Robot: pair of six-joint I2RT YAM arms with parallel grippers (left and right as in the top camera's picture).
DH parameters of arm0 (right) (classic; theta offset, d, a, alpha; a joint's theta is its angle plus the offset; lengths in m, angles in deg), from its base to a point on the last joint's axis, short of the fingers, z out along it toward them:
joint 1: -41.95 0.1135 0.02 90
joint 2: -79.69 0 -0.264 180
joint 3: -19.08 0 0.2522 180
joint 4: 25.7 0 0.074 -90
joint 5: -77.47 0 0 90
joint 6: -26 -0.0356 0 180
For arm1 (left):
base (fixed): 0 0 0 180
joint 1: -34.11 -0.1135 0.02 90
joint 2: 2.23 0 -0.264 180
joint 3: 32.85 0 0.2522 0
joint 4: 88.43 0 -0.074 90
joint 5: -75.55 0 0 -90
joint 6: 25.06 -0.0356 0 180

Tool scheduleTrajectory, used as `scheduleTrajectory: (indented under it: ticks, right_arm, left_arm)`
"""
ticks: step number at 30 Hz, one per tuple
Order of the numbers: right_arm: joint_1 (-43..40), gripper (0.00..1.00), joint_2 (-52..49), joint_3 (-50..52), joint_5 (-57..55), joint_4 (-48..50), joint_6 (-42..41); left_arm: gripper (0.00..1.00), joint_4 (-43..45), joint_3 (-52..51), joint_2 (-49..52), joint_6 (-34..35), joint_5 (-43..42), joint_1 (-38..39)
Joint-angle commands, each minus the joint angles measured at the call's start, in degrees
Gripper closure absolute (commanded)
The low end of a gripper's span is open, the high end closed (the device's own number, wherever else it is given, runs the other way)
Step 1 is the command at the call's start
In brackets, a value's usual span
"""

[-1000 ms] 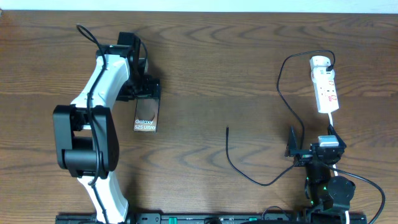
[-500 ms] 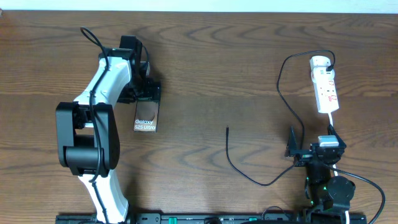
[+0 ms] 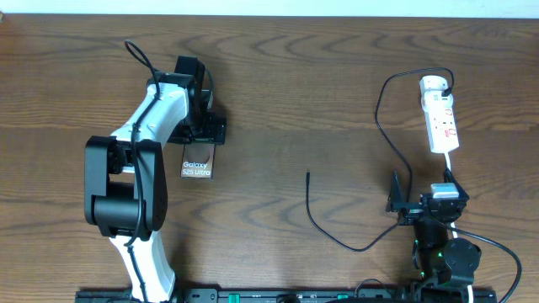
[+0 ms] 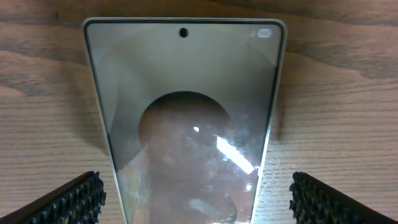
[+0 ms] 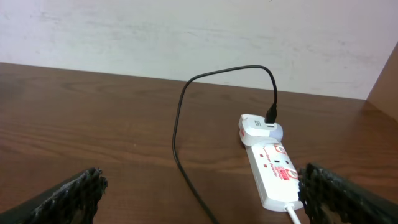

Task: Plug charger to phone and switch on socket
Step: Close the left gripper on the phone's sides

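From where I stood, the left fingers (image 4: 73,200) were spread wide, one on each side of the phone (image 4: 186,118). It lay flat on the bench (image 3: 295,84), face up. There was a gap of bare wood between each finger and the nearest long edge, so nothing was pinched yet. The phone ran straight out ahead of the fingers and a little nearer the left one.

I judged the step in hand to be taking hold of the phone. To do it well, the fingers needed to shift so the phone sat squarely between them. They should then close evenly on the two long edges, so the slab neither twisted nor skated on the smooth wood. A low, level grip looked safest. I could not tell which end carried the charging port.

The right fingers (image 5: 69,193) were also spread and held nothing. The cable (image 5: 176,134) looped across the bench ahead of them and into the far end of the power strip (image 5: 273,168), which lay ahead and toward the right finger. The plug tip (image 3: 308,175) lay loose on the bench, well apart from the phone. It was small, so it would need a careful pinch close behind the tip.
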Motion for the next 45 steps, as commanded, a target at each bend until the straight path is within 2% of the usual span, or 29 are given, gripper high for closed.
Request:
scheduleTrajectory:
  ticks: [1, 45]
  right_arm:
    - [0.61, 0.01, 0.28, 0.07, -0.2, -0.24, 0.76]
    - [0.61, 0.01, 0.28, 0.07, -0.2, -0.24, 0.76]
  left_arm:
    - [0.05, 0.02, -0.63, 0.17, -0.79, 1.84, -0.26]
    - [0.05, 4.31, -4.76, 0.2, -0.79, 1.77, -0.26]
